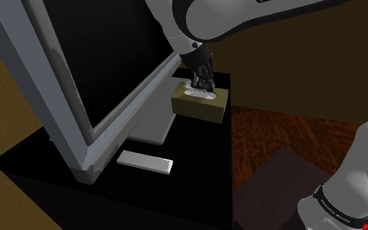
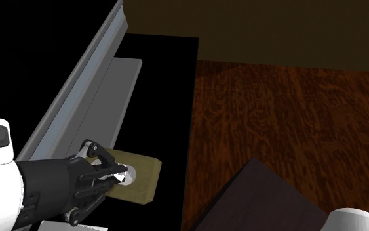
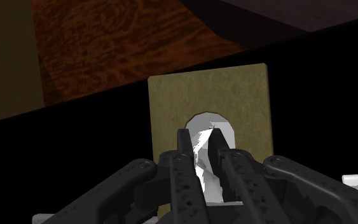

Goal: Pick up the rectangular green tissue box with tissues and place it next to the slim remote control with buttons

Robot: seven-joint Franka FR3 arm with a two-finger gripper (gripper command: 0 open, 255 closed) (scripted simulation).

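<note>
The gripper (image 3: 201,137) is nearly closed, a crumpled white tissue (image 3: 203,167) pinched between its fingers. The olive, flat rectangular tissue box (image 1: 208,106) is seen at the black table's (image 1: 202,189) far corner, beside the screen (image 1: 78,72), its long axis lying crosswise to the fingers' closing line; the slim pale remote (image 1: 146,162) lies well apart

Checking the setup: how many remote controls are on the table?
1. The remote lies flat on the black table near the screen, apart from the tissue box. Others may hide behind it.

Arm (image 1: 228,19) angled down, fingers (image 3: 185,156) pinching the tissue (image 3: 202,167)
</note>
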